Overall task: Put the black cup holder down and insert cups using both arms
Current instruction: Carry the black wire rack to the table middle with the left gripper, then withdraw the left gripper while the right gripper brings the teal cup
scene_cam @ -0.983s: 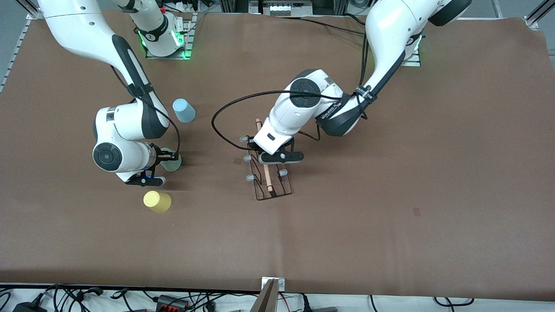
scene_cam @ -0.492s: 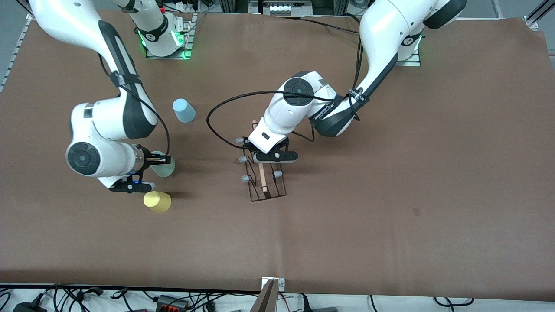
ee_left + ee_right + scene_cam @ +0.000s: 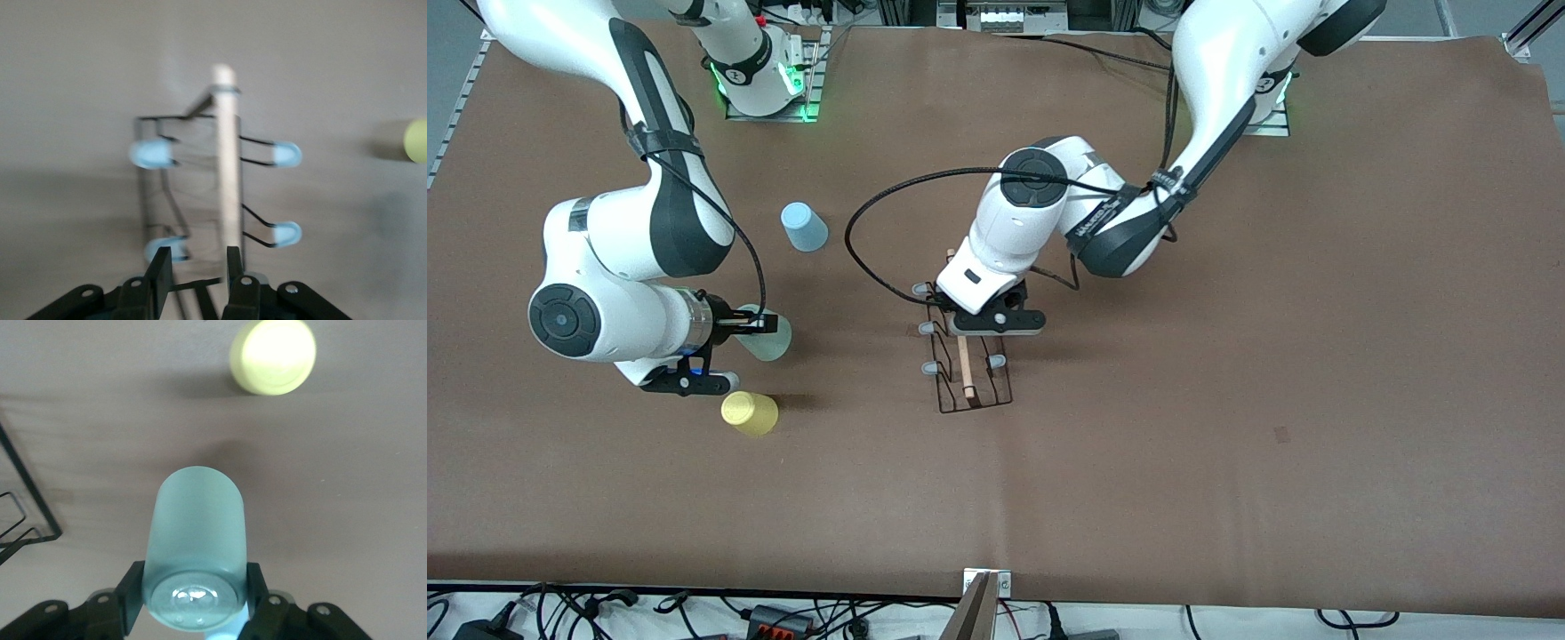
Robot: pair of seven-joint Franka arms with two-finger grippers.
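1. Yellow cup (image 3: 750, 413), nearest the front camera, stands upside down on the table just below the right gripper (image 3: 740, 325); a low sweep could topple it
2. Right gripper is clamped on the mint green cup (image 3: 769, 335), held upside down above the table; a weak pinch could drop it
3. Black cup holder (image 3: 966, 354) rests mid-table; the left gripper (image 3: 980, 315), fingers seemingly parted around its wooden handle (image 3: 227, 160), could snag the holder when lifting
4. Blue cup (image 3: 804, 227) stands farthest away, untouched
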